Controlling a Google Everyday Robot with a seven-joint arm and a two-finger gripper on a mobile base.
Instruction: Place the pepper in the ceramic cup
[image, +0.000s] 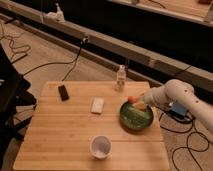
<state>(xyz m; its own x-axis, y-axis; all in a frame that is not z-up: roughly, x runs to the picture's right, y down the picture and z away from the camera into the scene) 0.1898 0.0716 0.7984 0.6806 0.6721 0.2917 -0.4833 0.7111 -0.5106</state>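
Fingers (141, 105): closed on the pepper (131, 99), with no gap visible between them. The pepper is a small orange-red piece that projects from the tip toward the left.

Gripper (137, 102): positioned over the upper rim of the green bowl (131, 121), on its far side. The pepper sits at the rim line, above the bowl's inner wall; contact between pepper and bowl cannot be determined.

Arm (175, 94): white, enters from the right edge of the view, bends at a rounded joint and reaches left to the gripper. It extends over the right edge of the table (55, 135).

Ceramic cup (100, 147): white, upright, mouth open upward, near the front edge of the table. It stands well apart from the gripper and the pepper, to the front-left of the green bowl (not touching it).

Other items on the wooden table:
- a white block (97, 105), lying flat left of the bowl
- a black object (63, 92), lying flat toward the far-left corner
- a small bottle (120, 77), upright at the far edge, behind the bowl

Cables (30, 60) lie on the floor beyond the table
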